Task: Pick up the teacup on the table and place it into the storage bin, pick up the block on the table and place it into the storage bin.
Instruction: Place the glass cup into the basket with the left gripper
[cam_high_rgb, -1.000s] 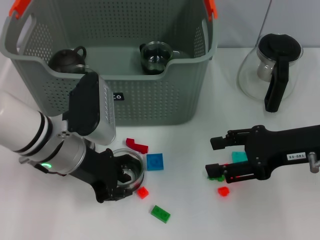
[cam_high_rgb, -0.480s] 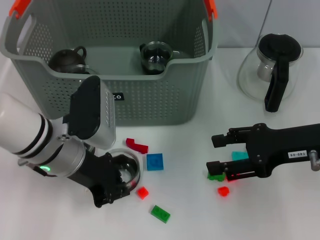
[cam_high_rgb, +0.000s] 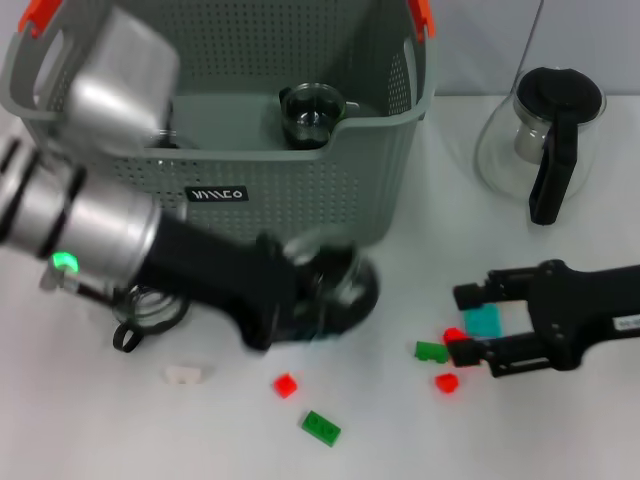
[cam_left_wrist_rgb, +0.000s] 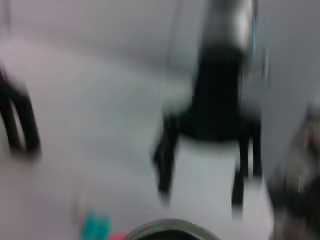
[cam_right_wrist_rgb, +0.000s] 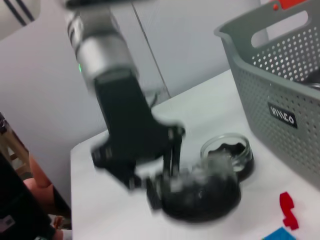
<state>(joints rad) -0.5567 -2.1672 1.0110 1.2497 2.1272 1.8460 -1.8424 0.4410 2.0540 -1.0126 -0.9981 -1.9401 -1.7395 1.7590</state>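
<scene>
**Two teacups binned, one in the air, no block moved yet**

Counted inside the storage bin: two glass teacups, one upright against the near wall, right of centre. The other sits to the left, with the left arm masking the bin's left half.

Caught mid-swing in front of the bin's near wall: the left pincer, clenched, as far as the blur allows, on a third cup, the lifted teacup. Looks clear of the tabletop and low against the perforated wall, so well short of the rim. Reads as dark smoky glass, round-bodied and smeared by motion (handle not made out).

Left on the tabletop, near the bin's left end under the left arm: a waiting teacup, clear glass, upright, mouth open.

Blocks all untouched by the look of it: a red block and a green block near centre, plus a teal block to the right with small green and red ones beside it.

Hovering over that right-hand cluster: the right pincer, released, fingers spread either side of the teal block, gripping nothing.

Judged roughly at the midpoint for cups, nowhere for blocks.
</scene>
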